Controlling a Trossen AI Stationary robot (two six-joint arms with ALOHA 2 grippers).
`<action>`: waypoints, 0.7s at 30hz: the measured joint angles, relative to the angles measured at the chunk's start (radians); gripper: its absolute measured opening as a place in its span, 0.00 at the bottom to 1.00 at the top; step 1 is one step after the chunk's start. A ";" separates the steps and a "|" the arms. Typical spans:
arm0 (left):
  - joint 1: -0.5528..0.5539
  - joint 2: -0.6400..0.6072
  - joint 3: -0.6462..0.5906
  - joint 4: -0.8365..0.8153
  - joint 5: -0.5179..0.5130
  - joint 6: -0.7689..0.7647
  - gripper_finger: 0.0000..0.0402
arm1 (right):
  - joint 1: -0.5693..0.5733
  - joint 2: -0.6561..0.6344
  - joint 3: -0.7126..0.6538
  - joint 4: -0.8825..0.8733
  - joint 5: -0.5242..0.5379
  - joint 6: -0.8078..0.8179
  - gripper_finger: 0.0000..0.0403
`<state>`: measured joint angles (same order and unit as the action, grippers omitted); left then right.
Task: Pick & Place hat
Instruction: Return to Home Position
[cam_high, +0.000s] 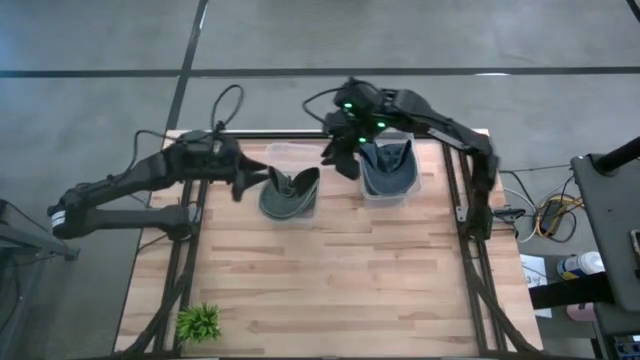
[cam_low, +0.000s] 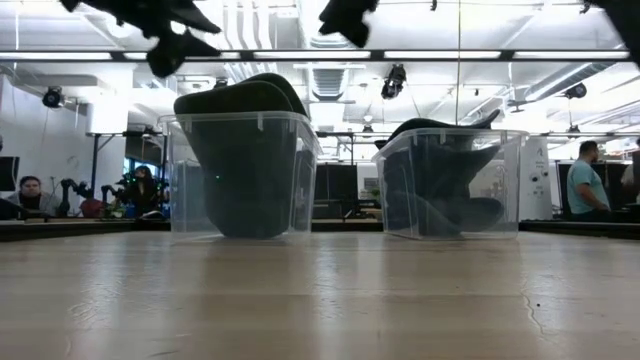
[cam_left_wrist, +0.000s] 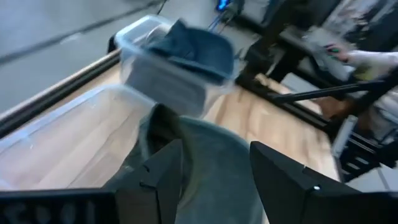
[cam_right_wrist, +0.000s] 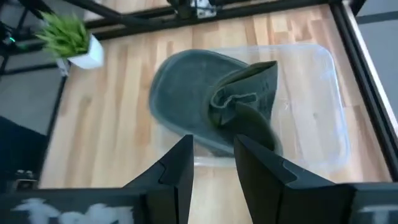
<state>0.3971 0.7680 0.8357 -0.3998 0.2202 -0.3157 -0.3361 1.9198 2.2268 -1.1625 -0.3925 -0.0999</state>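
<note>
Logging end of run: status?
Left hand open, empty, by left bin. Right hand mostly shut, empty, between bins. Gray caps in left, blue cap in right bin. Nothing blocking.

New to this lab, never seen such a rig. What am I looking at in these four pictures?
Two robot arms work at a wooden table. One picture looks down from above, one looks level across the tabletop, and two come from cameras on the arms' wrists. Two clear bins stand on it: the left bin holds gray caps, the right bin a blue cap. A small plant sits near a corner. The left tool hangs part open and the right tool mostly shut near the bins, holding nothing.
</note>
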 joint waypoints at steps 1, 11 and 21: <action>-0.007 -0.031 -0.011 0.003 0.005 0.010 0.45 | 0.003 -0.041 -0.047 0.018 0.001 0.017 0.28; -0.028 -0.398 -0.129 -0.025 -0.092 0.000 0.45 | 0.046 -0.526 -0.764 0.539 0.072 0.245 0.28; -0.031 -0.616 -0.472 0.353 0.278 -0.218 0.45 | 0.098 -0.879 -1.237 0.850 0.221 0.532 0.28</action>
<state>0.3660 0.1518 0.3640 -0.0469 0.4978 -0.5335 -0.2381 1.0407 0.9902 -0.3128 -0.1715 0.4320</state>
